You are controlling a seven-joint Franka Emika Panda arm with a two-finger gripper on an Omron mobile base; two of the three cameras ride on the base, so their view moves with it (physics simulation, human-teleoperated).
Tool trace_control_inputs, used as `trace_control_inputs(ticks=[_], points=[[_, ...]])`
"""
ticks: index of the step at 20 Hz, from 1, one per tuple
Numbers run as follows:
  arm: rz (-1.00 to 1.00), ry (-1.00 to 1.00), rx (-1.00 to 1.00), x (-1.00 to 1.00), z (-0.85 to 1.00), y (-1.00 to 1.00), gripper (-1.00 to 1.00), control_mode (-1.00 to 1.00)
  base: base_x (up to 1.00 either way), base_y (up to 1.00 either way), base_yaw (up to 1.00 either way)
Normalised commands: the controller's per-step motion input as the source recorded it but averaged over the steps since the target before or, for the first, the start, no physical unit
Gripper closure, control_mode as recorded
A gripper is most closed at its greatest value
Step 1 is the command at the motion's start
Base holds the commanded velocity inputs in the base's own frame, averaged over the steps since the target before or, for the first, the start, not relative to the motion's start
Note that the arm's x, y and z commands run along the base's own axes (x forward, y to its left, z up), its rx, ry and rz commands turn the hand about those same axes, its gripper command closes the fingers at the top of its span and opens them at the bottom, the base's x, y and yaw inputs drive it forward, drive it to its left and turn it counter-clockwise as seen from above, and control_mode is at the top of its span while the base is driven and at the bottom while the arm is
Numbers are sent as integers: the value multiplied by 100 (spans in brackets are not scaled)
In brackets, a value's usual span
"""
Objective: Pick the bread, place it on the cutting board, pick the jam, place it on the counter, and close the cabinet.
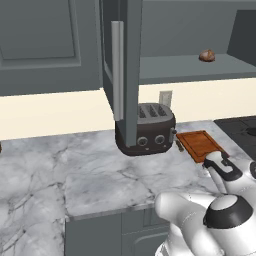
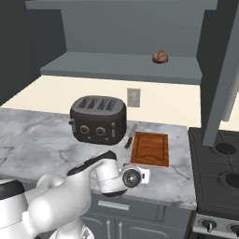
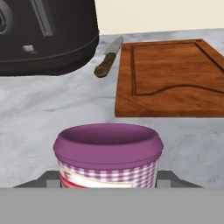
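We are looking along our hand (image 3: pixel 108 186), which is closed around the jam (image 3: pixel 108 153), a small purple jar with a checked band. The jar is sitting upright between the fingers, low over the marble bench (image 3: pixel 52 113), and we cannot tell whether its base is touching the stone. In the right base view our hand (image 2: pixel 140 176) is reaching out near the front edge of the bench (image 2: pixel 37 140), just in front of the cutting board (image 2: pixel 150 148).

Just beyond the jam, the cutting board (image 3: pixel 168 78) is lying flat on the bench, a reddish-brown wooden rectangle with a groove near its edge. Nothing is resting on it. A knife (image 3: pixel 108 59) with a brown handle is lying beside the board's left edge, between the board and a dark four-slot toaster (image 3: pixel 43 35). The toaster (image 2: pixel 98 119) is standing toward the back of the bench, close to the cream wall, where a pale wall outlet (image 2: pixel 134 97) is showing.

Farther back and higher up, the cabinet (image 2: pixel 121 65) is standing open, its grey shelf exposed. The bread (image 2: pixel 160 57), a small mottled brown lump, is sitting on that shelf toward its right side. One cabinet door (image 1: pixel 131 70) is swinging out edge-on toward us, with its long pale bar handle (image 1: pixel 117 70) facing us. At the far right, a black stove (image 2: pixel 219 172) is adjoining the bench.
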Motion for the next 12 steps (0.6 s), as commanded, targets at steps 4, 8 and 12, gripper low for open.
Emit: trace_control_inputs(ticks=[4, 8, 12], points=[[0, 0, -2, 0, -13, 0, 100, -100, 0, 0, 0], [-1, -1, 0, 0, -9, 0, 100, -100, 0, 0, 0], [-2, -2, 0, 0, -9, 0, 100, -100, 0, 0, 0]])
